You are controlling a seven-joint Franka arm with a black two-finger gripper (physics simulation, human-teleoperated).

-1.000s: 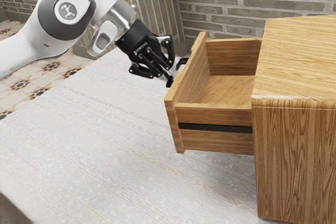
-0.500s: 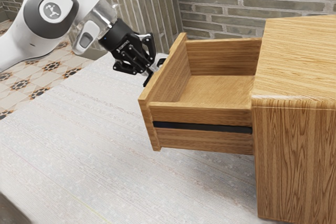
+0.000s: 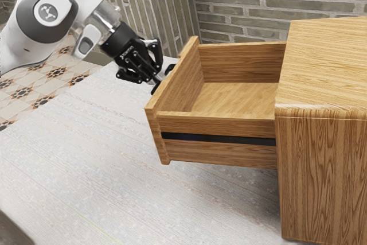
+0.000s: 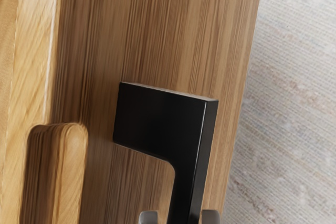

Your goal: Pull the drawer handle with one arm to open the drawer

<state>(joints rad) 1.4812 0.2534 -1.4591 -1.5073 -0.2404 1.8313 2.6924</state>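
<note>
Over the pale table (image 3: pixel 86 170), jaws clamp the handle (image 4: pixel 168 119) of the open drawer (image 3: pixel 218 125).

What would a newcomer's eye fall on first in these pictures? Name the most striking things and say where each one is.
The empty wooden drawer strikes first, standing far out of the cabinet at the exterior view's right. Next comes the white arm at the upper left, with its black gripper at the drawer's front. In the wrist view, the black handle stands out sharply against the pale wood.
</note>
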